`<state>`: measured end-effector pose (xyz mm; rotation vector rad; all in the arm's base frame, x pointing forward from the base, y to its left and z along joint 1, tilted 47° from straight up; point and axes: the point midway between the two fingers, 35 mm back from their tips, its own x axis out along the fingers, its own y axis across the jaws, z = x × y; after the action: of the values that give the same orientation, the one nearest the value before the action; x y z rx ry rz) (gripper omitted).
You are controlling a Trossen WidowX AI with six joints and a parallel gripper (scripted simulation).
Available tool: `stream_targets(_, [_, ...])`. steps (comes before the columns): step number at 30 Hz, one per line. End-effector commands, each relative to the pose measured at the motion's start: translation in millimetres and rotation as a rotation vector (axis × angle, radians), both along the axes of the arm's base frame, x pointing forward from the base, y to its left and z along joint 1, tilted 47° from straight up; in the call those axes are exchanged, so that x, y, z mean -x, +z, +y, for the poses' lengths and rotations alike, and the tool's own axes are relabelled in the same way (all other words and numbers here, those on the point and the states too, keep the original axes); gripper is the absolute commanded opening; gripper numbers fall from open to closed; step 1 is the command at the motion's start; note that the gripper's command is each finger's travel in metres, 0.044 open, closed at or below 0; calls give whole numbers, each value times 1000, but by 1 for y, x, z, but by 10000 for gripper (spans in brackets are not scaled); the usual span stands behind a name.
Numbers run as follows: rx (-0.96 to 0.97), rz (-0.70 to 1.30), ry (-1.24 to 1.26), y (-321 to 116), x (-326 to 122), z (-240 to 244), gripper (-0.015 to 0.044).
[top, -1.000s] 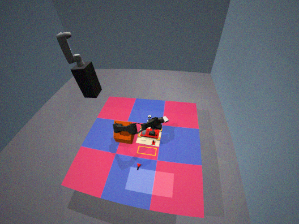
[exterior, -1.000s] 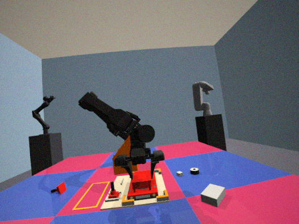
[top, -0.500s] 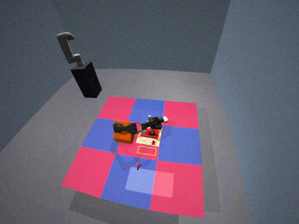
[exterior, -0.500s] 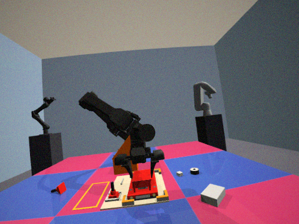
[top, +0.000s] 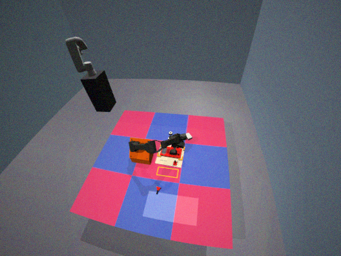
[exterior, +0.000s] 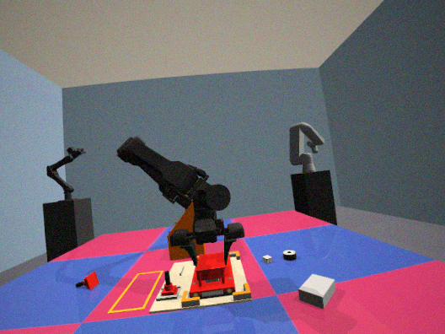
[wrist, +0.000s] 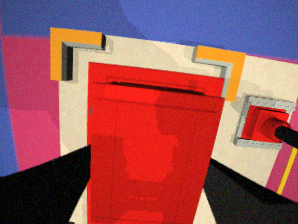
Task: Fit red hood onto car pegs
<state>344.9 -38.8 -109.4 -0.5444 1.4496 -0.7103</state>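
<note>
The red hood (exterior: 211, 262) (wrist: 150, 145) was over the red car chassis (exterior: 210, 288) (wrist: 150, 71), low in the middle of the exterior view and filling the lower middle of the wrist view. Whether its corner holes had met the pegs could not be told, for the pegs were hidden. The likeliest trouble was a small offset or tilt: a boss could land on a peg, and more downward push would then cock the shell or slide it in the grip. Opening while it was propped up could let it drop askew, and a finger brushing its side on the way out could lift it again.

The hood lay between the fingertips of the gripper (top: 173, 151) (exterior: 211, 261) (wrist: 151, 165), directly below the palm. The fingers stood fairly wide, closed against the hood's two sides.

Around the chassis, the cream jig board (top: 160, 161) (exterior: 168, 304) (wrist: 145, 50) carried orange corner brackets (exterior: 190, 299) (wrist: 76, 39), two of them across the top of the wrist view. A small red part with a black stem (top: 175, 163) (exterior: 169, 289) (wrist: 265, 124) stood beside the chassis, at the right of the wrist view; a hand moved sideways could have clipped it. Farther off, a pale grey block (exterior: 316, 290) sat at the lower right of the exterior view, and a red piece with a black tip (top: 158, 189) (exterior: 91, 280) lay at its lower left.
</note>
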Motion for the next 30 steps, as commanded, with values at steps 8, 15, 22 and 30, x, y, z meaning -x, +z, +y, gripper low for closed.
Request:
stream_targets(8, [2, 2, 5, 0, 2, -1, 0])
stream_targets(15, [2, 2, 5, -1, 2, -2, 0])
stream_targets(22, [2, 2, 5, -2, 2, -4, 0])
stream_targets(30, [3, 2, 5, -5, 2, -6, 0])
